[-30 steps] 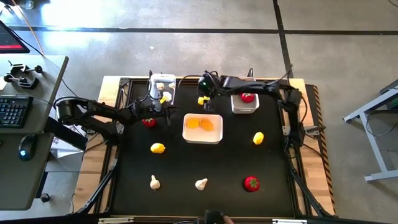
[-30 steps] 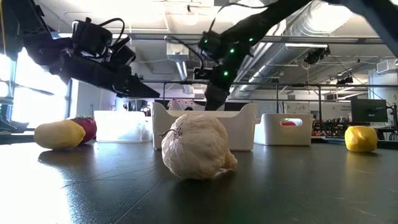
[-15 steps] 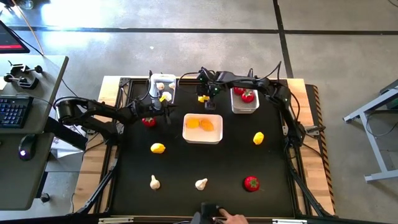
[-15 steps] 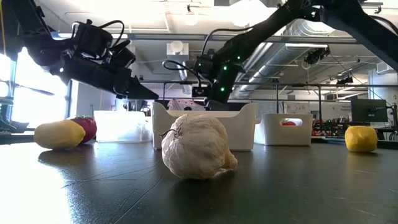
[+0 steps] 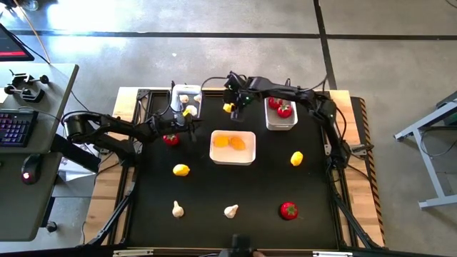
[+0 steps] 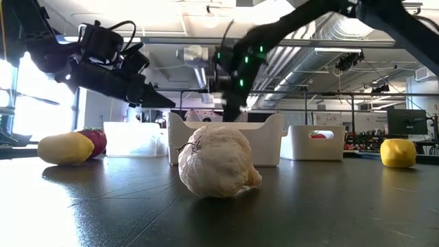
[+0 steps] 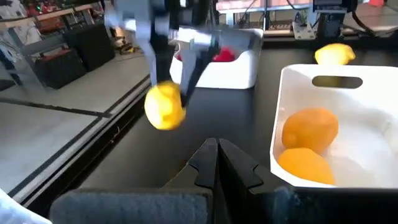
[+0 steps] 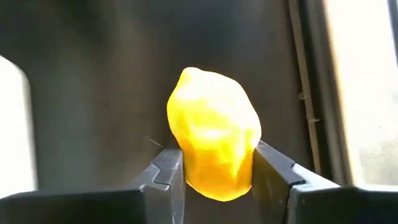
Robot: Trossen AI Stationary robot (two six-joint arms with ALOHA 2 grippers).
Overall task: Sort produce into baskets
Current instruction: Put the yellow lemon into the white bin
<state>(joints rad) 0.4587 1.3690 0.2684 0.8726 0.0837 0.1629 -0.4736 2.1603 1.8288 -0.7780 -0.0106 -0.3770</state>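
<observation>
My right gripper (image 5: 230, 106) hangs over the far middle of the black table, shut on a yellow lemon (image 8: 213, 152), which the left wrist view also shows (image 7: 165, 107). My left gripper (image 5: 193, 133) is shut and empty, hovering between a red fruit (image 5: 171, 140) and the wide basket (image 5: 233, 158), which has two orange lemons in it. A narrow basket (image 5: 187, 93) holds garlic and a yellow piece. Another basket (image 5: 281, 125) holds red fruits. My right gripper pinches the lemon between its two fingers, one on each of its opposite sides (image 8: 186, 168). The fingers (image 7: 189, 65) come from above, pointing down, and grip it at their free ends. The lemon hangs clear of the table.
Loose on the table lie a lemon (image 5: 181, 170), another lemon (image 5: 297, 158), two garlic bulbs (image 5: 178, 208) (image 5: 230, 210) and two red fruits (image 5: 288, 210). A desk with a keyboard (image 5: 16, 128) stands left of the table.
My right gripper has shut on the lemon at the far middle of the table and raised it clear of the surface, shifting a little toward the far left. The right arm has moved only slightly.
</observation>
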